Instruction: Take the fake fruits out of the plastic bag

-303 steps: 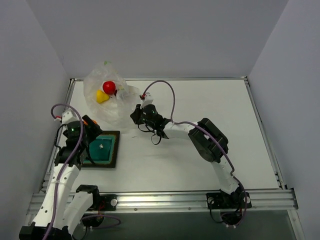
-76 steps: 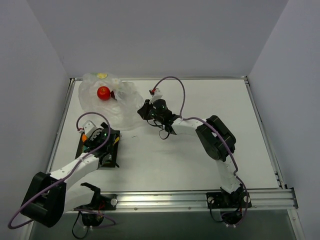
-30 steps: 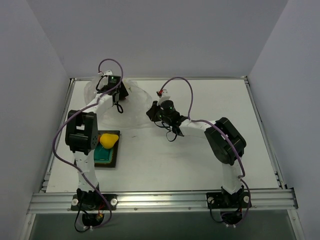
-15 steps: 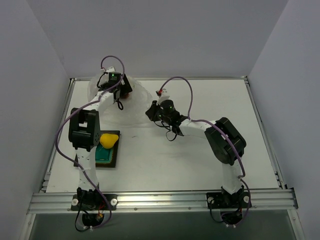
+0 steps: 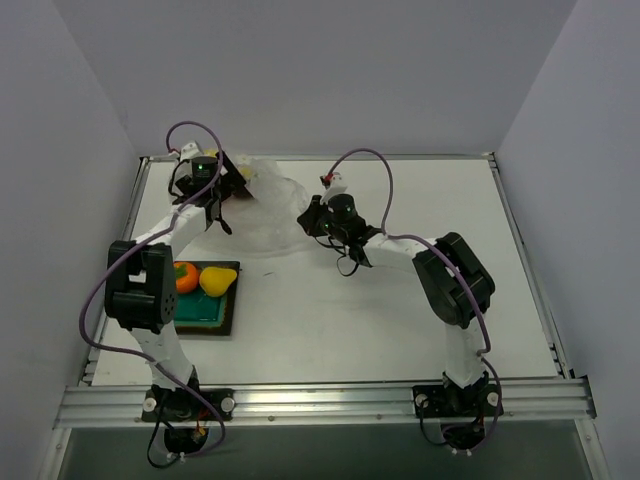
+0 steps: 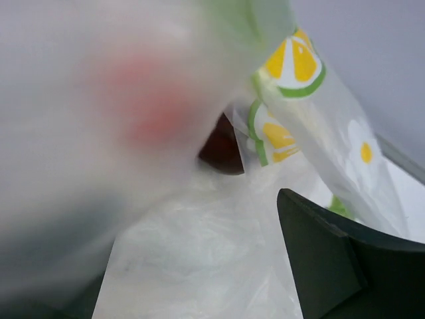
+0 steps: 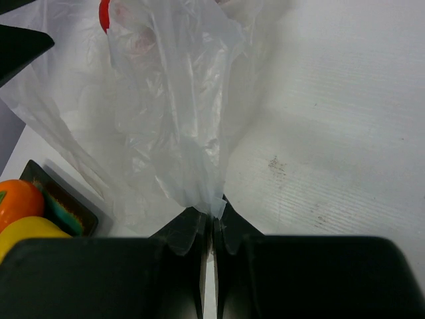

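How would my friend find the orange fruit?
Start at the left side of the white table, where the green tray lies. Two fruits sit in it side by side. The orange fruit is the round one nearer the table's left edge; the yellow fruit beside it is pear-shaped.

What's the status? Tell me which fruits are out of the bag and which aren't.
Done: the orange fruit and the yellow fruit lie on the green tray. In hand: the right gripper has its jaws shut on the plastic bag; the left gripper, jaws open, is at the bag. Left: the dark red fruit and the red fruit are in the bag.
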